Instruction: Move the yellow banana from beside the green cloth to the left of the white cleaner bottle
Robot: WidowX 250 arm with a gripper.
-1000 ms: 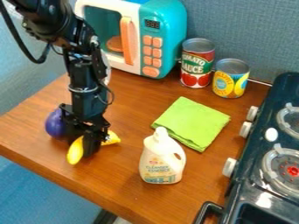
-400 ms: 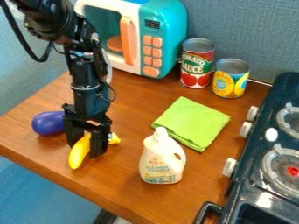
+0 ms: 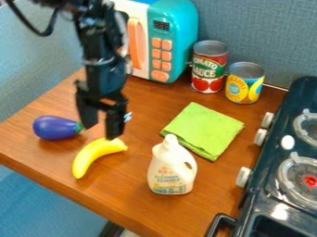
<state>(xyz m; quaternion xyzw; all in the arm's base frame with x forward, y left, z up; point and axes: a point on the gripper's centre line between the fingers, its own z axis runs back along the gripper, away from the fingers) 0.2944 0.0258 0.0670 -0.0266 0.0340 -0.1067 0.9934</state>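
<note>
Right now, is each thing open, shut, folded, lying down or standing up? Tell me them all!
Gripper: jaws open, empty
Banana: lying down, loose
Eggplant: lying on its side
Bottle: standing up
Cloth: folded, flat
Red can: standing up
Yellow can: standing up
Microwave: door looks shut
Stove: no flame showing

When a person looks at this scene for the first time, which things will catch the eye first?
Probably the black gripper, hanging with open jaws near the yellow banana and purple eggplant at the picture's left. Next might be the turquoise-and-white toy microwave at the back, then the lime-green cloth behind the white bottle.
</note>
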